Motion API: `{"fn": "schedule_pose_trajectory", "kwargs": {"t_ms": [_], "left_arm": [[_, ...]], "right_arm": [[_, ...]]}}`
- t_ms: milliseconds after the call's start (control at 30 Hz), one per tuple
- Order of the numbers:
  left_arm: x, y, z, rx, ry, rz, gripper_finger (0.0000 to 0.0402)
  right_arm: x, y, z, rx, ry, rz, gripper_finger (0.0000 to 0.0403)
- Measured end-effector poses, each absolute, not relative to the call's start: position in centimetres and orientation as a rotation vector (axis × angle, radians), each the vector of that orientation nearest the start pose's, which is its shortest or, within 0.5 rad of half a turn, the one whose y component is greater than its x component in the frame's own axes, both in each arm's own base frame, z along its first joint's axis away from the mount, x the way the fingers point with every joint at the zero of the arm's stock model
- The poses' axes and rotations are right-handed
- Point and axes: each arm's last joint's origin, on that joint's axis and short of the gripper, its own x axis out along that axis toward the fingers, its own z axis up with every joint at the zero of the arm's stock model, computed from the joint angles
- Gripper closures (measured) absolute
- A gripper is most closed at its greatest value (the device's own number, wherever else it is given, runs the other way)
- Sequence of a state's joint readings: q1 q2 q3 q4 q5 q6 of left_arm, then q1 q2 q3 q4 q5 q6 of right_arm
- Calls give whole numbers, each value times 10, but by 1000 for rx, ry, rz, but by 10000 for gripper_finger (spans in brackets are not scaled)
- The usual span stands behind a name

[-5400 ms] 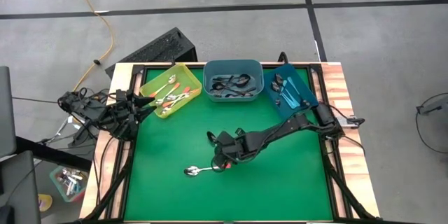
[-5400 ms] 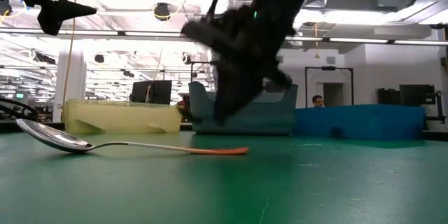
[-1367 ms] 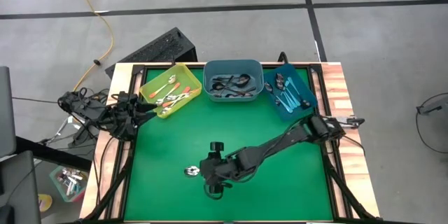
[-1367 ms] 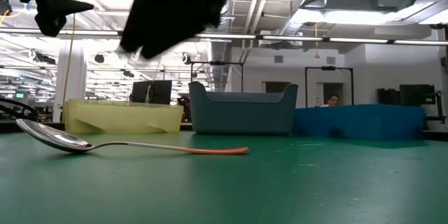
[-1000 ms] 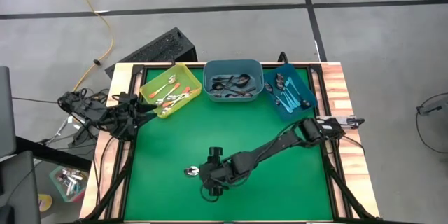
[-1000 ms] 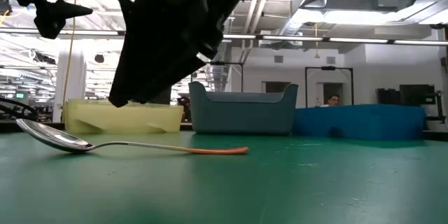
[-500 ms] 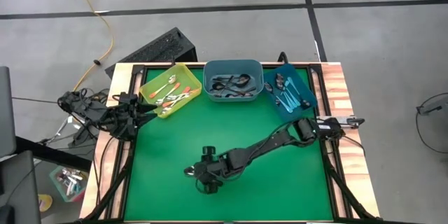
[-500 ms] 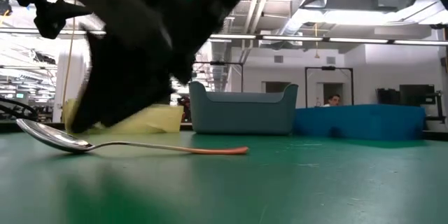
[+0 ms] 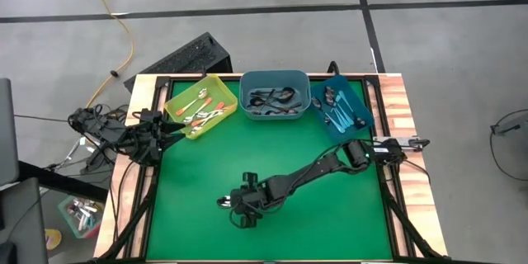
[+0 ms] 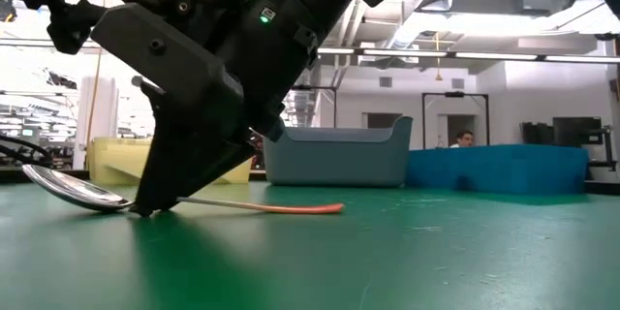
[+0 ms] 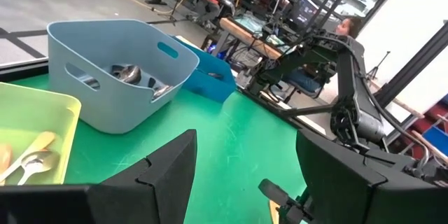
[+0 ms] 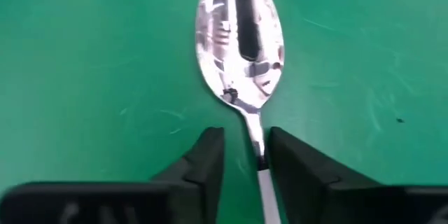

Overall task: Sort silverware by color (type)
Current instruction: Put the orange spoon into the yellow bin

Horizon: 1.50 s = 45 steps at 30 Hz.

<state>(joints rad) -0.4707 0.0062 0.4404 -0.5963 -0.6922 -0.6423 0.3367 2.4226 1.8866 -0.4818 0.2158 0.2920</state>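
Down at the green table mat (image 9: 330,214) now, where a second ago hung well clear above it: right gripper (image 12: 245,147), tips planted at the neck of the lone loose spoon with shiny metal bowl and orange-red handle (image 12: 240,35). Fingers narrowed from their widest and straddling the thin stem just behind the bowl, one to each side; a sliver of green visible on at least one side, so not yet clamped, nothing lifted. Spoon flat on the mat, in the near-left part of the table, unmoved, handle pointing toward the middle.

Means the pick is all but made: squeeze, lift, then likely across to the yellow plastic bin (image 9: 175,91), where other orange-handled spoons lie. Thin stem, easy to skid on.

Parked beside that yellow bin at the table's left edge: left gripper (image 11: 245,182), spread wide, holding nothing.
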Motion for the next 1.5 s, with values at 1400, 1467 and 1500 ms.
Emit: {"fn": "schedule_pose_trajectory", "kwargs": {"t_ms": [1400, 1467, 1500], "left_arm": [[45, -1, 249, -569, 27, 324, 173], [45, -1, 249, -569, 27, 324, 173], [45, 0, 249, -568, 27, 325, 173]], "right_arm": [[536, 48, 238, 68, 661, -107, 396], [538, 34, 245, 61, 626, -121, 396], [540, 27, 246, 55, 613, -130, 396]]}}
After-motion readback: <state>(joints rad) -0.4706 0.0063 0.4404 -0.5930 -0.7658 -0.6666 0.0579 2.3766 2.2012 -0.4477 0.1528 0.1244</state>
